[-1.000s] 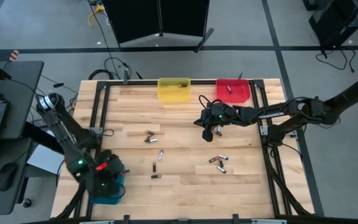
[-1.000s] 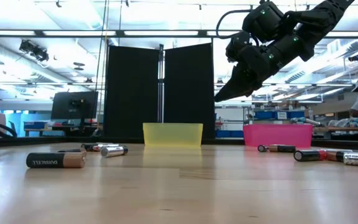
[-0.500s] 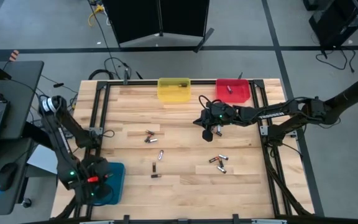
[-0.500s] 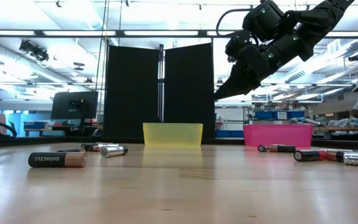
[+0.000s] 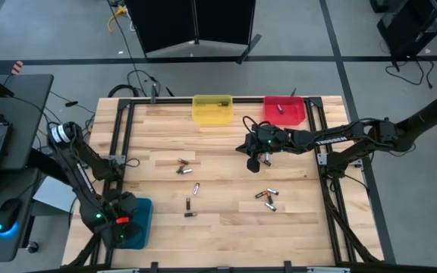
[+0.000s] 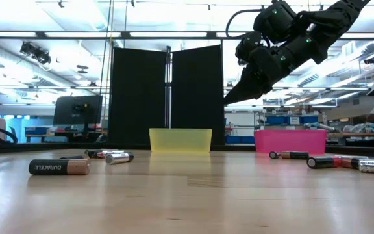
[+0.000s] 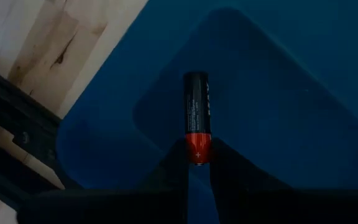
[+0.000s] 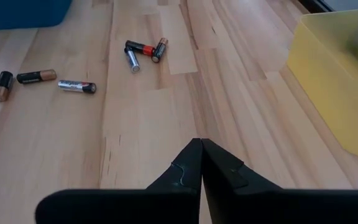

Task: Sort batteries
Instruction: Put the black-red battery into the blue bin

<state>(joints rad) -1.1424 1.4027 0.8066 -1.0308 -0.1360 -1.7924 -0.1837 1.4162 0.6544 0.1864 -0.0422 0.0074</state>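
- Left gripper (image 7: 197, 163) over the blue bin (image 7: 303, 93); fingers pinch a black-and-red battery (image 7: 196, 117)
- Right gripper (image 8: 201, 163) above the worktop (image 8: 154, 118); fingers closed, empty

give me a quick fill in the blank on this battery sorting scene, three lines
1. The left tool grips a black and red battery over the ____ bin.
2. The right tool hangs over the table, its fingers ____ and holding nothing.
3. Between the blue and red bins along the far edge sits the ____ bin.

Missing words: blue; shut; yellow
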